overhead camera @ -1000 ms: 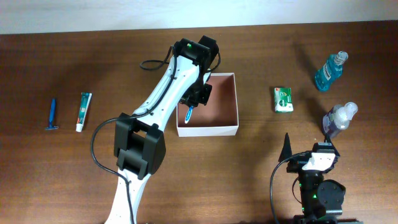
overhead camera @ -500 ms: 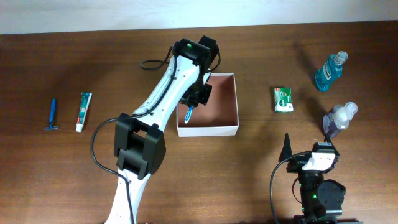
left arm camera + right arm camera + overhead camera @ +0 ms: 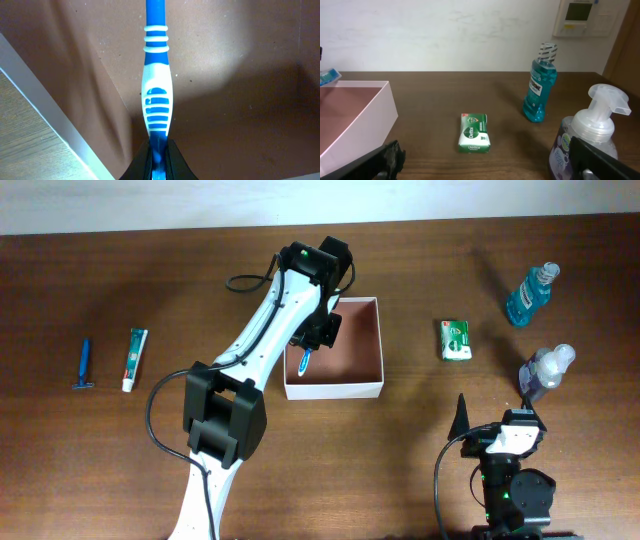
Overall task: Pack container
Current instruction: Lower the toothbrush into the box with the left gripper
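Toothbrush point(image 3: 157, 100) in left pincer point(image 3: 157, 162): blue, white ribbed bands. Container point(image 3: 335, 389) beneath pincer: white walls, reddish-brown floor. Surface point(image 3: 100, 450): dark wood-grain.

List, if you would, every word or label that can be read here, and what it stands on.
"Dettol": on the green packet; "LISTERINE": on the blue mouthwash bottle.
Blurred or too small to read: the labels on the pump bottle and the toothpaste tube, and the wall panel.
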You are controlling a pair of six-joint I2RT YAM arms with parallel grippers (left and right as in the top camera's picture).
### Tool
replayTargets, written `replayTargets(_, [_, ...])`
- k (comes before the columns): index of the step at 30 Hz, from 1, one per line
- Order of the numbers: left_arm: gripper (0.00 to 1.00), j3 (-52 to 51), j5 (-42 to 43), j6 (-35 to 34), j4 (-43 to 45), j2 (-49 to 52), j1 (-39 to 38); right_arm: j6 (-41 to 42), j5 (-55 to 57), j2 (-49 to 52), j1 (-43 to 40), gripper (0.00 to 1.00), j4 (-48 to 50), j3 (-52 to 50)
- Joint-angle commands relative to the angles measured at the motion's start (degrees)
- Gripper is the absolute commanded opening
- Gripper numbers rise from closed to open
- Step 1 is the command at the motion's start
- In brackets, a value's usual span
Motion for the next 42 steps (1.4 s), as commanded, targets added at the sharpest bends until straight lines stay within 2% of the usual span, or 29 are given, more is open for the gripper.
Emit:
replayTargets(1, [0.01, -0.24, 0.22, -0.72, -0.22, 0.20, -0.26, 0.02, 0.09, -0.42, 0.46, 0.98, -0.42, -0.31])
replayTargets(33, [0.02, -0.24, 0.17, -0.66, -1.77, 0.20, -0.31, 0.02, 0.09, -0.42, 0.46, 0.98, -0.44, -0.31])
replayTargets(39, [0.02, -0.24, 0.17, 4.31, -2.16, 0.20, -0.31, 0.02, 0.09, -0.42, 0.46, 0.98, -0.44, -0.31])
replayTargets(42, [0.01, -0.24, 0.20, 4.44, -2.19, 0.20, -0.31, 0.02, 0.09, -0.42, 0.46, 0.98, -0.44, -0.31])
